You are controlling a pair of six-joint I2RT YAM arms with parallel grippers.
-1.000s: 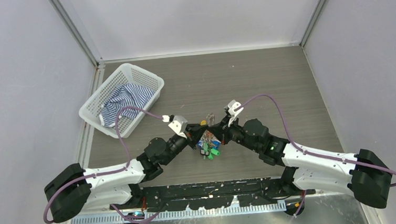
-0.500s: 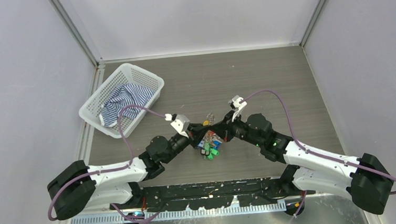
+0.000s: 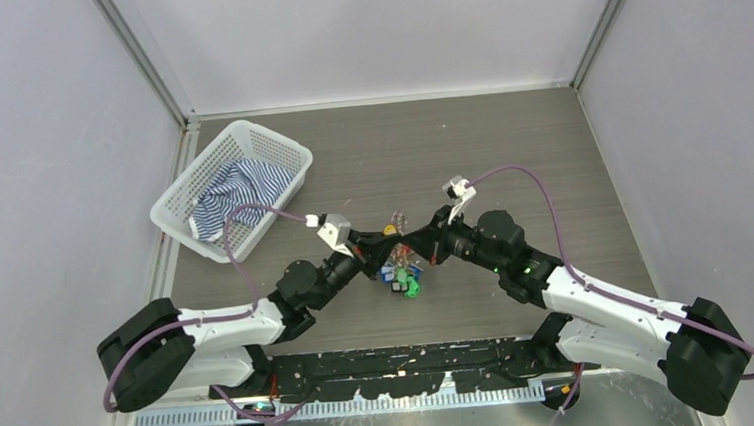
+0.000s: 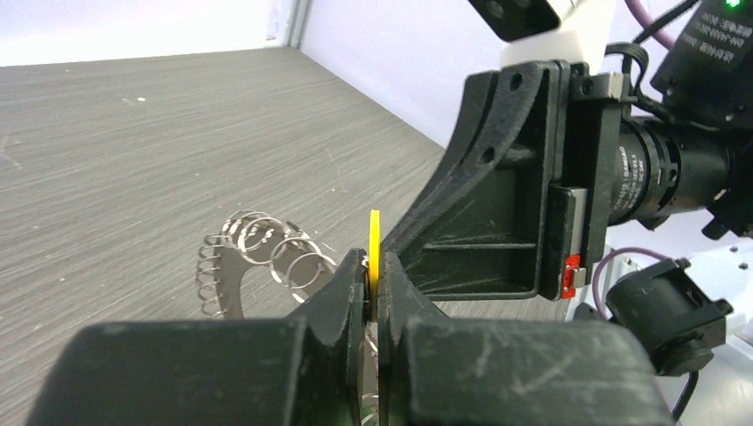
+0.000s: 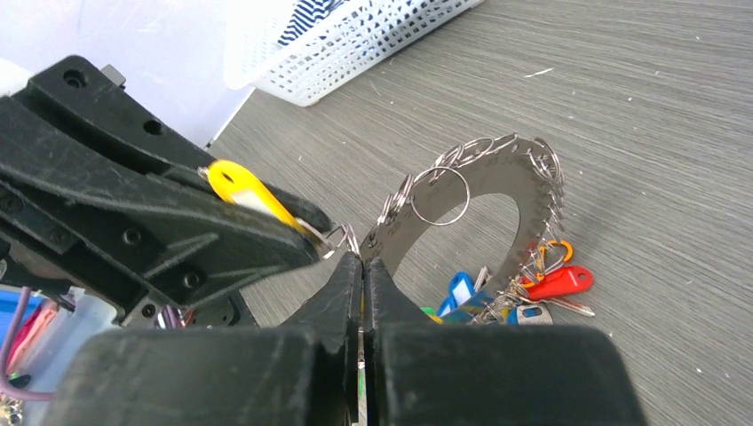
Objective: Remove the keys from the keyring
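The keyring (image 5: 497,173) stands tilted up between the arms. The right gripper (image 5: 362,266) is clenched on its edge to steady it. The left gripper (image 4: 373,280) pinches a yellow-tagged key (image 5: 240,188), probably to pull it free. The other keys (image 5: 555,282) dangle near the surface (image 5: 675,106).

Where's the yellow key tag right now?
In the right wrist view the yellow key tag is left of centre, pinched in the left pincer, just left of the keyring.
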